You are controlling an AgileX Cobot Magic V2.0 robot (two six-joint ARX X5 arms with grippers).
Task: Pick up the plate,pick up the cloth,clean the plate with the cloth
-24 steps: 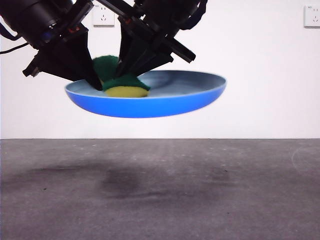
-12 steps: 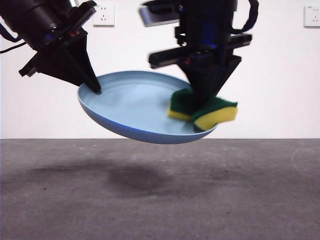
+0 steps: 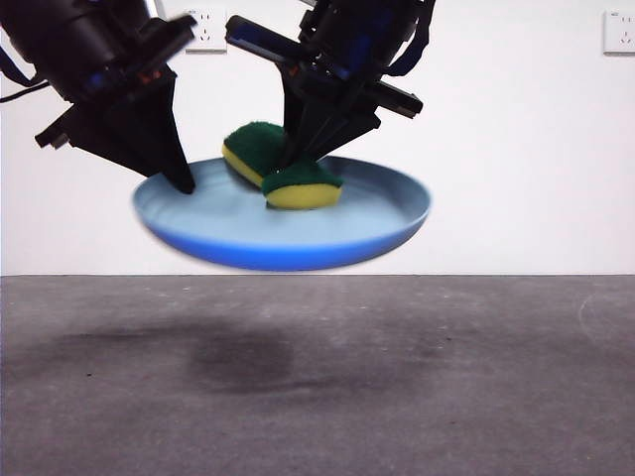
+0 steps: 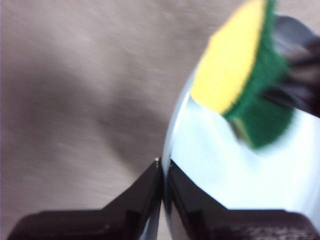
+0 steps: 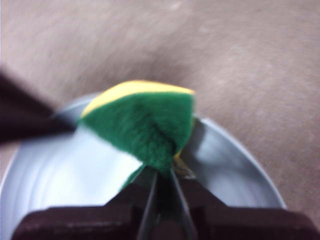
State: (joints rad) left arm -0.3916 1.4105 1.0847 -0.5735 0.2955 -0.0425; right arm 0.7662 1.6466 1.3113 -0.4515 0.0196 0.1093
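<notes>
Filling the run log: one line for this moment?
left gripper: shut on plate rim | right gripper: shut on sponge | sponge on plate | plate airborne

Even bright light from above my arms: soft dark shadow on the table [image 3: 248,357] under the plate [image 3: 288,248], whose edge smears with motion blur, both my wrist views soft and streaked, sponge [image 5: 142,125] fuzzy, no glare.

One plate [image 3: 298,243], one sponge [image 3: 288,174], two grippers, two wall sockets [image 3: 205,30]
</notes>
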